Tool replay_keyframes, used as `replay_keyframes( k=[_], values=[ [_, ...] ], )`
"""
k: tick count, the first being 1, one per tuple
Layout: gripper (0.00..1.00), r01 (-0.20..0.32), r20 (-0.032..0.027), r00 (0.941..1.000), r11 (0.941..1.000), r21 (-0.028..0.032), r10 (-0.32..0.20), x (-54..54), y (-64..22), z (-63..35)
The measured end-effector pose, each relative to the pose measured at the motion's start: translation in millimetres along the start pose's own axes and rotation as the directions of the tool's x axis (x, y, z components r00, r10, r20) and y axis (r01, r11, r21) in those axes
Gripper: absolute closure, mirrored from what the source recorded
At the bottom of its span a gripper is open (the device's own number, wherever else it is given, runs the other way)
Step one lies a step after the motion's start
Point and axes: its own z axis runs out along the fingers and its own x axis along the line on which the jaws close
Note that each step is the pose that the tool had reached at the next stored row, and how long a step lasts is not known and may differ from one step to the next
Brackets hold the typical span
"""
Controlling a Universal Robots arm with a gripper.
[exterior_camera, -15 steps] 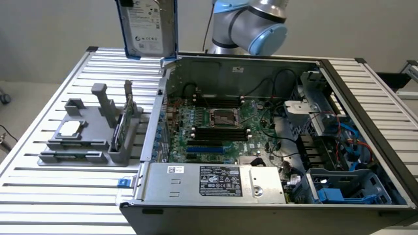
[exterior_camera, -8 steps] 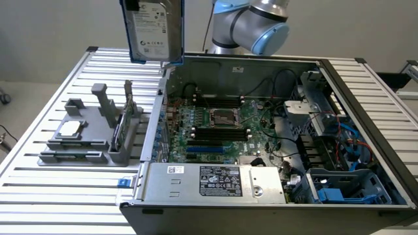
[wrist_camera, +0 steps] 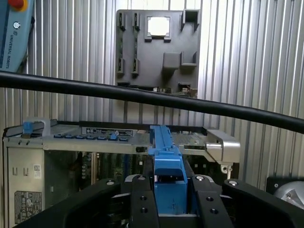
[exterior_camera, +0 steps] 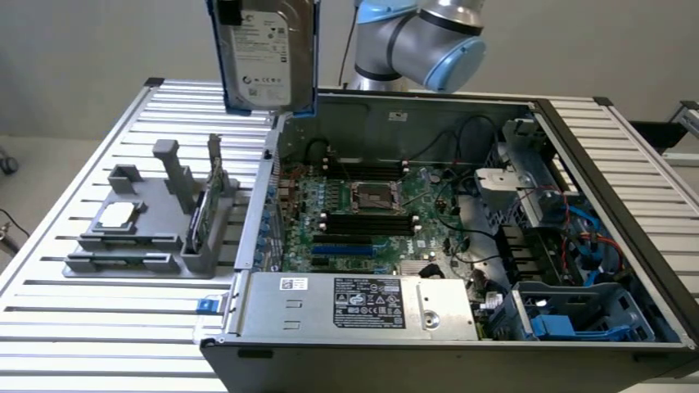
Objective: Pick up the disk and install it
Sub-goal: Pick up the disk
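In the wrist view, the black fingers [wrist_camera: 142,202] of the gripper [wrist_camera: 169,192] are seen clamped on the blue edge of the disk [wrist_camera: 165,142]. The disk is seen edge-on there, so its label is hidden. A black cable [wrist_camera: 142,95] is stretched across that view, and part of the grey holder [wrist_camera: 156,61] is hidden behind it. A small square chip [wrist_camera: 158,26] is seen in the holder.

In the exterior view, the disk [exterior_camera: 268,57] is held upright, high above the table [exterior_camera: 110,344]. It is seen up by the far corner of the open computer case [exterior_camera: 611,246], on the exterior view's left. Its white label is shown here. Its top is cut off by the picture's edge. Part of the arm [exterior_camera: 426,41] is seen behind the case. A big grey box [exterior_camera: 355,303] is seen at the near side of the case.
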Motion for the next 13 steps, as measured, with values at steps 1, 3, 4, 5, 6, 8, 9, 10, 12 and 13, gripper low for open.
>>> replay_keyframes(
  k=[1, 3, 4, 5, 6, 8, 9, 10, 12, 13],
  values=[
    [0.67, 0.0, -0.0001, 1.0, 1.0, 0.0001, 0.0, 0.3, -3.2, -0.1],
    [0.67, 0.001, -0.0004, 1.0, 1.0, 0.0, -0.001, 1.2, -9.5, -0.3],
    [0.67, 0.002, -0.0003, 1.0, 1.0, 0.0002, -0.002, 1.7, -13.1, -0.3],
    [0.67, 0.002, -0.0004, 1.0, 1.0, 0.0001, -0.002, 2.3, -16.7, -0.4],
    [0.67, 0.002, -0.0006, 1.0, 1.0, 0.0001, -0.002, 3.0, -20.6, -0.5],
    [0.67, 0.002, -0.0007, 1.0, 1.0, 0.0001, -0.002, 4.4, -28.7, -0.6],
    [0.67, 0.002, -0.0007, 1.0, 1.0, 0.0001, -0.002, 5.1, -32.8, -0.7],
    [0.67, 0.003, -0.0007, 1.0, 1.0, 0.0001, -0.003, 5.6, -36.8, -0.8],
    [0.67, 0.004, -0.0008, 1.0, 1.0, 0.0002, -0.004, 6.6, -44.6, -1.0],
    [0.67, 0.005, -0.0008, 1.0, 1.0, 0.0002, -0.005, 7.2, -48.9, -1.1]
  ],
)
